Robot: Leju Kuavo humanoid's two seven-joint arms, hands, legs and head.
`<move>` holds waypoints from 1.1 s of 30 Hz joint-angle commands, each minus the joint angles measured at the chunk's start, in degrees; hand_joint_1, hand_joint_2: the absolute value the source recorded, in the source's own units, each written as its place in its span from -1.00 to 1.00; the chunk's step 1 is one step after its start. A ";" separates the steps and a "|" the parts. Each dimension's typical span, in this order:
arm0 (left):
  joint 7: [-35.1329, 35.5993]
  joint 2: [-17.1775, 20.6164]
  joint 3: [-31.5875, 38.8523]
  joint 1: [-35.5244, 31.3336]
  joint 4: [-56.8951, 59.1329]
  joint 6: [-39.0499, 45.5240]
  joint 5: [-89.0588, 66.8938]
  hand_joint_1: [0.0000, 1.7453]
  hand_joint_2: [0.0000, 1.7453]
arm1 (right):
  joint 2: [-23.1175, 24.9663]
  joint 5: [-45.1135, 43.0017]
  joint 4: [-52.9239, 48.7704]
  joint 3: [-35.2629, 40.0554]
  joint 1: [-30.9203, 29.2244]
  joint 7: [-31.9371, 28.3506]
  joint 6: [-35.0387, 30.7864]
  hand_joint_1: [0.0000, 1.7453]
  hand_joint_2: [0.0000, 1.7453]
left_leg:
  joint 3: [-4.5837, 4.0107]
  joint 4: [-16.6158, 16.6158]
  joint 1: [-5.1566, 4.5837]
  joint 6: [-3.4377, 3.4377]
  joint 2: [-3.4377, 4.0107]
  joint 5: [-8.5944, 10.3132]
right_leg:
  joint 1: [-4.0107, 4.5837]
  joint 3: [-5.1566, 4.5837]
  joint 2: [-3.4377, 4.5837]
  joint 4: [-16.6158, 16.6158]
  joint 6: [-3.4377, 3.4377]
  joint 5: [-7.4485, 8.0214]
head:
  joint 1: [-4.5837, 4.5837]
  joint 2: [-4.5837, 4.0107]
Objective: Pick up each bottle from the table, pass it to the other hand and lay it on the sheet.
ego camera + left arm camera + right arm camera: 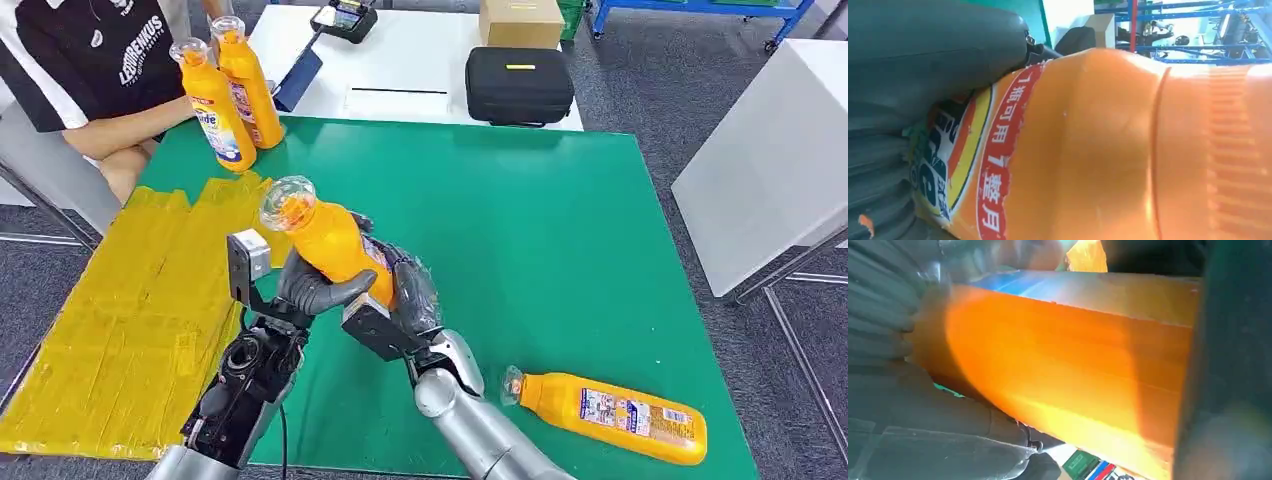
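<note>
Item: bottle (330, 240), tilted, above the green table (560, 230), beside the yellow sheet (120, 320). Left hand (315, 290) and right hand (405, 295) both wrap fingers around it. Risk: early release by the right hand could drop it short of the sheet.

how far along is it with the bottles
Nothing lies on the yellow sheet yet. In hand: one orange bottle held over the green table with both the left hand and right hand on it, mid-handover. Left: the lying bottle and two standing bottles.
</note>
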 commanded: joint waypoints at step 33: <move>5.11 5.53 -0.40 -10.30 12.78 46.38 -50.25 1.00 1.00 | -5.27 -4.42 -19.37 3.30 8.29 -2.28 1.25 -1.00 1.00 | 0.14 -0.03 0.01 -0.07 -0.03 -0.04 | 0.02 0.17 -0.08 -0.03 -0.07 -0.05 | 0.02 0.00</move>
